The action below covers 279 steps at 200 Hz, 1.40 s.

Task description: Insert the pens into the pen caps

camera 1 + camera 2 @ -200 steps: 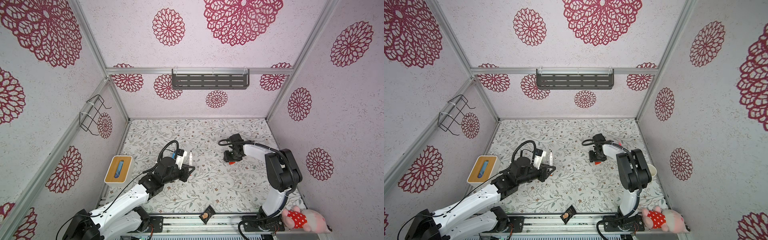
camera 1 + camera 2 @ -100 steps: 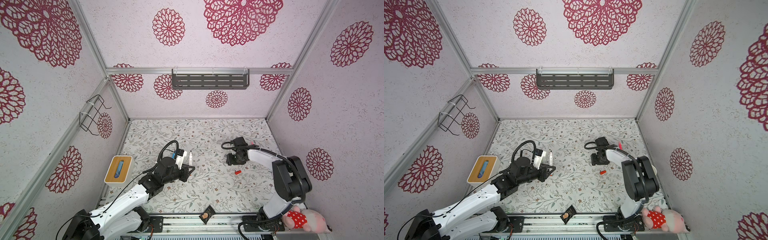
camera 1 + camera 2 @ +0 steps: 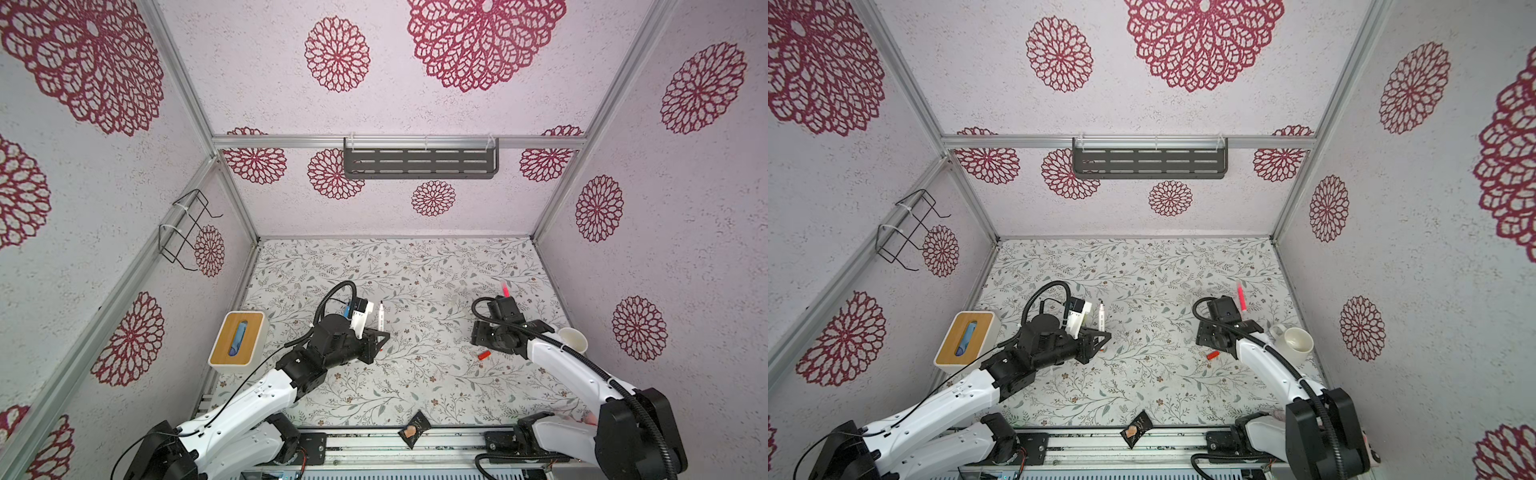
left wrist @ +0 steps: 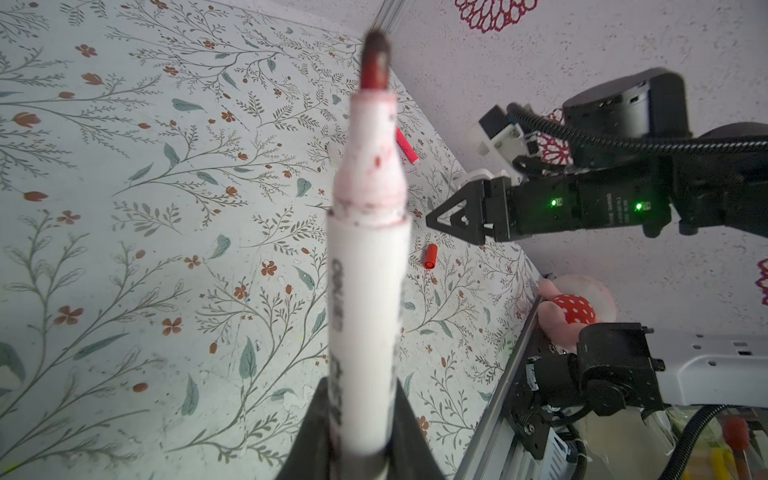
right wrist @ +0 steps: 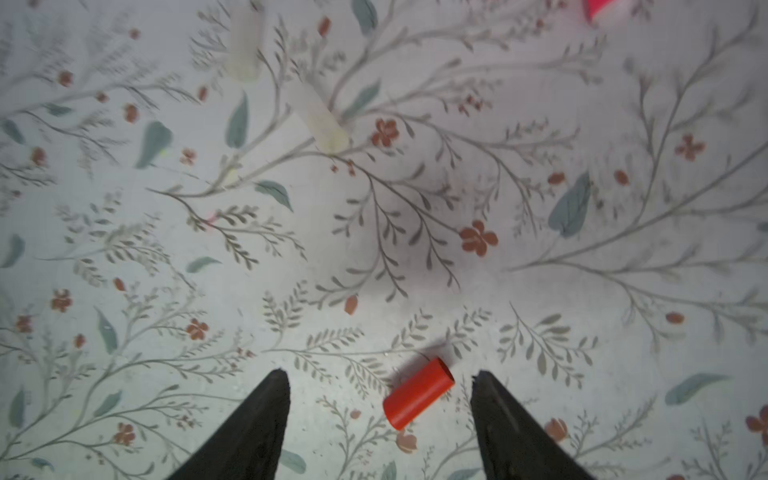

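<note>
Left claw [image 3: 380, 336] grips a white pen [image 3: 381, 318], red-stained tip toward 12 o'clock. Right claw [image 5: 379, 373] gapes empty by the red cap [image 3: 483, 355], lying 8-to-2 o'clock.

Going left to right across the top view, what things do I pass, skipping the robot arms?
wood-topped box → white pen → dark packet → red-orange cap → pink pen → white cup

- Wood-topped white box [image 3: 237, 344] on the floral counter [image 3: 415, 270], by the left wall.
- Black wire rack [image 3: 185, 230] hangs on that wall.
- Dark slotted shelf [image 3: 419, 163] on the back wall.
- White mug [image 3: 1293, 340] by the right wall.
- Dark packet [image 3: 413, 428] at the counter's front edge.
</note>
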Each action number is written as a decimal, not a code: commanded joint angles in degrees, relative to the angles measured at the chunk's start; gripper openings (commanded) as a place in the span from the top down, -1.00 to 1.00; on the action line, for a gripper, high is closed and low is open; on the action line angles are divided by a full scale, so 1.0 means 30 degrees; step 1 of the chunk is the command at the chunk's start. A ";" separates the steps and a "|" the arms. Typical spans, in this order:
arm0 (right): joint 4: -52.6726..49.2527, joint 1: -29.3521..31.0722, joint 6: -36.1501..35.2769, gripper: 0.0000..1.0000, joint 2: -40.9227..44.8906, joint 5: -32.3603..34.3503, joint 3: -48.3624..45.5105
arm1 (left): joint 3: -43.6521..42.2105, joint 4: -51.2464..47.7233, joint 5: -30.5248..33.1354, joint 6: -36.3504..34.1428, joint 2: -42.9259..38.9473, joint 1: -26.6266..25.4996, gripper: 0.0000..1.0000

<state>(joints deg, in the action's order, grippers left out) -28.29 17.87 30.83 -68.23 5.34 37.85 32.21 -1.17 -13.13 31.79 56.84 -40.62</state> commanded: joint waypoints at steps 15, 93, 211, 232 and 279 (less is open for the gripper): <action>-0.0845 -0.0097 0.1700 -0.50 0.2426 -0.0351 -0.0951 | -0.0675 0.0272 0.0222 0.0218 -0.0976 -0.0053 1.00; -0.1240 0.0324 0.1722 -0.52 0.2467 -0.1388 -0.1716 | -0.0656 0.0055 0.0361 0.0243 -0.1046 -0.0052 1.00; -0.2004 0.1394 0.4169 -0.60 0.2901 0.0396 -0.2877 | -0.0767 0.0038 0.0709 0.0011 -0.1046 -0.0053 1.00; -0.1194 0.1441 0.4080 -0.59 0.2339 -0.0177 -0.3035 | -0.0745 -0.0046 0.0704 0.0009 -0.1031 -0.0041 1.00; 0.0316 0.1581 0.3858 -0.59 0.1272 -0.0738 -0.3022 | -0.0994 -0.0112 0.0989 0.0038 -0.1361 -0.0025 1.00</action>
<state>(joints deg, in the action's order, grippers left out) -30.33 22.35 41.93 -62.81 4.40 28.47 30.11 -1.45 -11.05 32.56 53.95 -40.62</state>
